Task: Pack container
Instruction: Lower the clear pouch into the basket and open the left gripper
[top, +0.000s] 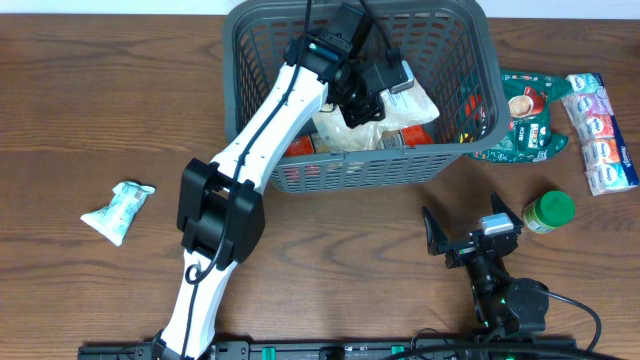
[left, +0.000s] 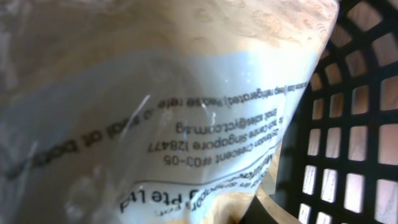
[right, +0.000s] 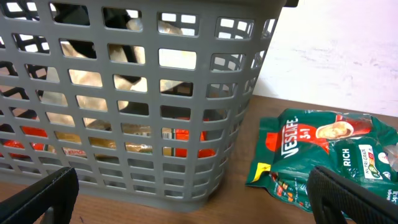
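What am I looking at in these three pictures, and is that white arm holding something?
Two robot arms at a wooden table. One picture looks down from above; the others come from a camera on each wrist. The left gripper, inside the large dark grey plastic basket, is shut on a clear plastic bag with a white label, which fills its wrist view. The right gripper sits open, facing the basket. On the table lie a green Nescafe pouch, a pack of tissues, a green-lidded jar and a small white packet.
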